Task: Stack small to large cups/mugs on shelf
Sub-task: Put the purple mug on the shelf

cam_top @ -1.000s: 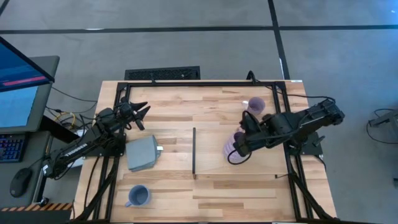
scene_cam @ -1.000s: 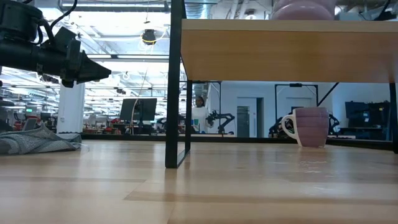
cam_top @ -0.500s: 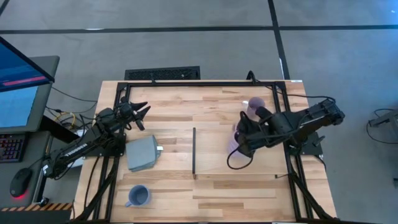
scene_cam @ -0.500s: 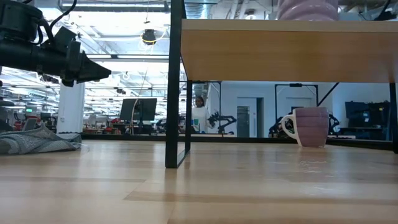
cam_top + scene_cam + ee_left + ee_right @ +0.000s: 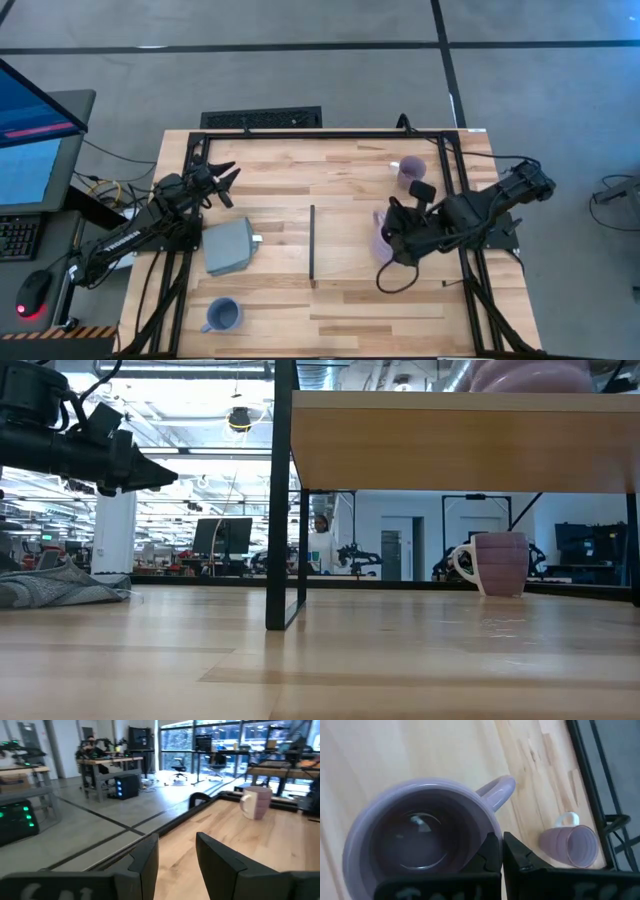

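A lavender mug (image 5: 420, 835) hangs from my shut right gripper (image 5: 502, 851) over the right part of the light-wood shelf (image 5: 340, 225). The low view shows the mug's base (image 5: 530, 374) at the shelf top (image 5: 450, 445); whether it touches I cannot tell. A second lavender mug (image 5: 411, 170) stands upright on its base on the table, beyond the shelf's far right corner. A blue-grey mug (image 5: 222, 316) stands on the table at the near left. My left gripper (image 5: 226, 180) is open in the air over the far left of the table. My right gripper pinches the lavender mug's rim (image 5: 490, 827) just beside the handle (image 5: 495, 792), one finger inside the mug and one outside. The fingers come from above, slanting down. The mug hangs below them, mouth up, somewhat tilted.
A folded grey cloth (image 5: 230, 247) lies on the table left of the shelf's black strip (image 5: 312, 245). The shelf stands on thin black legs (image 5: 280, 510), with the tabletop running on under it. A black frame (image 5: 330, 132) borders the table.
My right gripper has rolled its wrist and swung a little toward the table's near right with the lavender mug, staying shut. The mug has turned and tipped with it and stands farther right over the shelf.
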{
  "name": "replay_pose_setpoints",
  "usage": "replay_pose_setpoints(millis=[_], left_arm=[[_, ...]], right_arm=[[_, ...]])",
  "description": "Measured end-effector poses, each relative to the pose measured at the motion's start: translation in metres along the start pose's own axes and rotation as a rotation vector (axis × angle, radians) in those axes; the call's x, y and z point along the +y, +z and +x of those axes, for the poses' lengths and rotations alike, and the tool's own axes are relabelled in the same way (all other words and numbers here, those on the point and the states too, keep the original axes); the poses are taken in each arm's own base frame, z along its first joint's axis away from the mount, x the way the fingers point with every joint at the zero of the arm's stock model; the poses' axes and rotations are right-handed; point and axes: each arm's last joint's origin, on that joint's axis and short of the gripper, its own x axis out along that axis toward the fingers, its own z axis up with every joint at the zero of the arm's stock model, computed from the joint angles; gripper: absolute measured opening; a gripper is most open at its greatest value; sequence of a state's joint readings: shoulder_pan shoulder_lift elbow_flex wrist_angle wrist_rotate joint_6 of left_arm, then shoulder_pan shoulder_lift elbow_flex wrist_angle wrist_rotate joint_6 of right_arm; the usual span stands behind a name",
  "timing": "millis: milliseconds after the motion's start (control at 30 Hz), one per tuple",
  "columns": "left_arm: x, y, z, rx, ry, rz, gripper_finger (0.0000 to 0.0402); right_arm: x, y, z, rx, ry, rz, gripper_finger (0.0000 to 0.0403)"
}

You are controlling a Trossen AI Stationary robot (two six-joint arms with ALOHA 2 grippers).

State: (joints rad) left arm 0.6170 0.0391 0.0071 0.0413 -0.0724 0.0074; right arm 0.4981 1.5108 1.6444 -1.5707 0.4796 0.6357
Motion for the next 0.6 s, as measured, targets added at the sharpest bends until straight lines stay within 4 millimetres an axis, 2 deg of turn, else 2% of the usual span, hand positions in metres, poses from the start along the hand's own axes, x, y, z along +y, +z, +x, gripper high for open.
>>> replay_pose_setpoints(millis=[300, 600], left_arm=[[0.001, 0.001, 0.000, -0.009, 0.046, -0.005, 0.0121], [0.001, 0.001, 0.000, -0.008, 0.045, -0.008, 0.0121]], right_arm=[[0.014, -0.010, -0.009, -0.024, 0.027, -0.100, 0.0009], [0.018, -0.017, 0.005, -0.019, -0.059, -0.251, 0.0009]])
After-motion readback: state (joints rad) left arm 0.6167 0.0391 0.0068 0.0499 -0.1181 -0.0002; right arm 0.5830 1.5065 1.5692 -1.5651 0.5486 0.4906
